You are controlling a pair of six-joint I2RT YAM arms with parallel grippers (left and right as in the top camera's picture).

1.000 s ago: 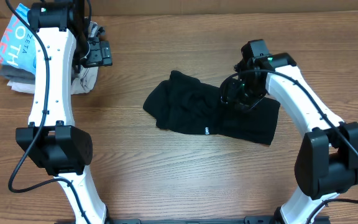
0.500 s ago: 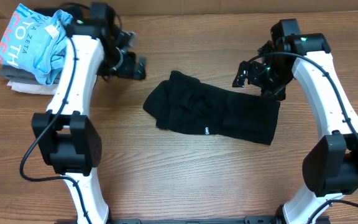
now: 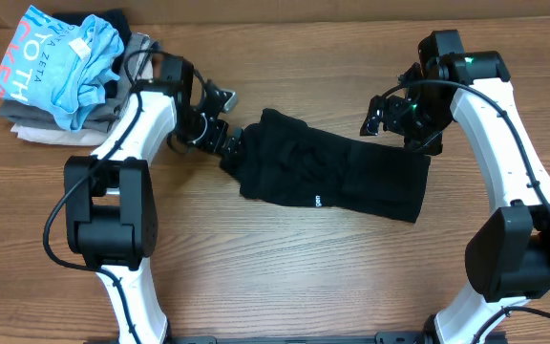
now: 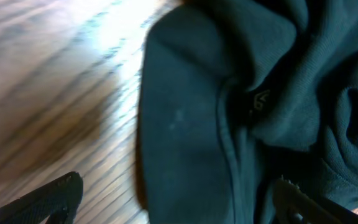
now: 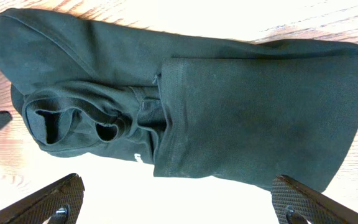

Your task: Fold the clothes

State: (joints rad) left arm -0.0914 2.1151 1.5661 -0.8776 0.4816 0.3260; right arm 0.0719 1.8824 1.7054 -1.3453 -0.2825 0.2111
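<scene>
Since the black garment [image 3: 327, 177] lies as a long, roughly folded band across the middle of the worktop [image 3: 285, 277], bunched collar end to the left and flat hem end to the right, each arm stands at one end of it, probably so that the ends can be taken up and brought together. The left gripper [image 3: 222, 119] sits at the garment's left edge, jaws wide apart and holding nothing (its wrist view shows one finger over bare wood, the other over the cloth). The right gripper [image 3: 380, 113] hovers just above the garment's upper right corner, jaws likewise spread and empty. The light blue shirt [image 3: 65, 57] rests on its pile well to the left of the garment, out of the way.

A second ago the right gripper was lower above the garment's right half; it has since lifted higher. The left arm, then up by the pile, has swung across to the garment's left edge. The garment itself has not shifted.
</scene>
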